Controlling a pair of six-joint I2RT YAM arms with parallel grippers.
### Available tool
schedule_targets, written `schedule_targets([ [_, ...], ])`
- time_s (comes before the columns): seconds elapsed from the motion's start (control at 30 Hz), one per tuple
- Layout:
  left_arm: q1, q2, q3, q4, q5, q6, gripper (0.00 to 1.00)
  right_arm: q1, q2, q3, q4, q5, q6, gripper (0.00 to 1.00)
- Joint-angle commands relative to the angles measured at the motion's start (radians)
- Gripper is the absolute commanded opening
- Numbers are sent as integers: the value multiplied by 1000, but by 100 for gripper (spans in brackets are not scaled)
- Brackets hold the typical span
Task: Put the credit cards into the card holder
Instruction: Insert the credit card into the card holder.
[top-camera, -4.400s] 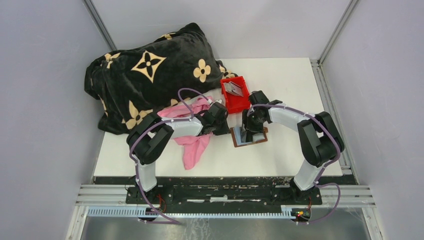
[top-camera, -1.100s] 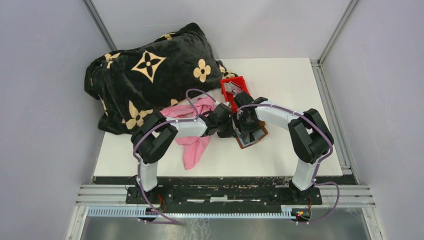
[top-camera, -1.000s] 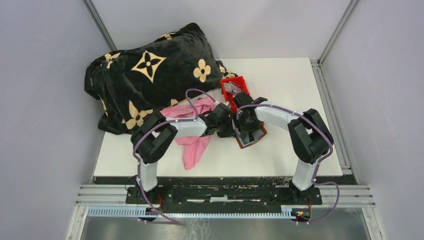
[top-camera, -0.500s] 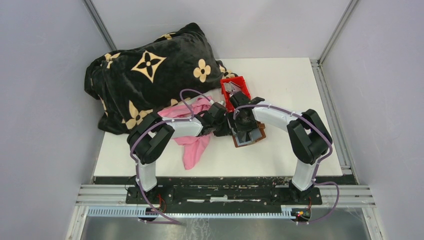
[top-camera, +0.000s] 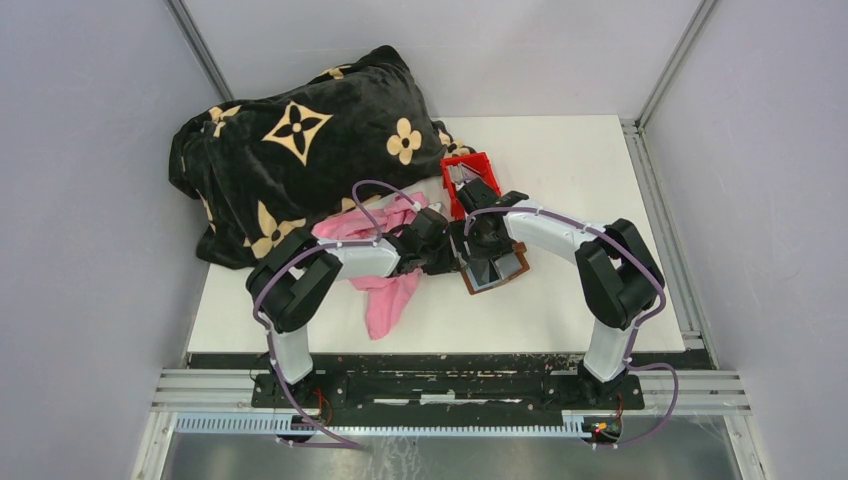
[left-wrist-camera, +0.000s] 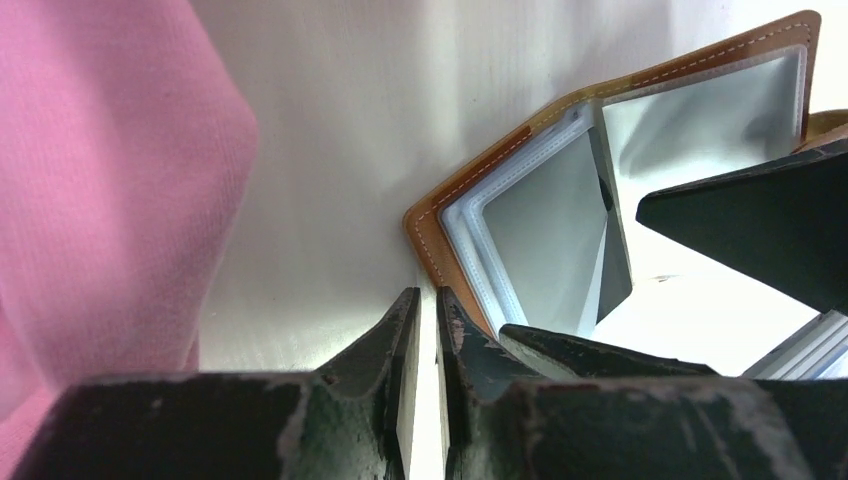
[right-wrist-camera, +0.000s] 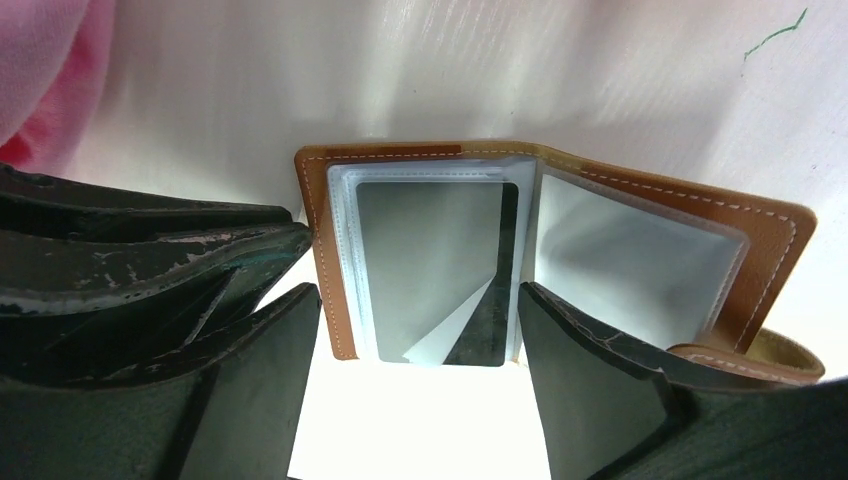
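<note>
**Open holder lay between both tools, spare cards beyond**

The card holder (right-wrist-camera: 560, 240) lay open on the desk (top-camera: 580, 180), its long axis running across the right wrist view. The right tool (right-wrist-camera: 418, 300) was spread wide and pinched nothing. It straddled the left-hand leaf, where a grey credit card (right-wrist-camera: 430, 230) sat under the clear pocket. The left tool (left-wrist-camera: 427, 300), almost pressed together with a slim empty gap, sat just beside the holder's outer corner. More cards (top-camera: 462, 178) lay in the red bin (top-camera: 465, 158) just behind the holder, so the right arm looked the nearer one for the next fetch.
</note>
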Motion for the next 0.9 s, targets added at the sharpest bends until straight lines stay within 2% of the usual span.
schedule_targets([
  [0.0,4,18,-59,-161,-80,-4,21,5,-45,32,-11,5,-3,80],
  [0.47,9,-41,-88,-140,-99,-33,29,-4,-82,67,-24,31,-19,82],
  [0.87,2,-68,-206,-30,-26,-120,33,-4,-175,19,-68,231,-59,84],
])
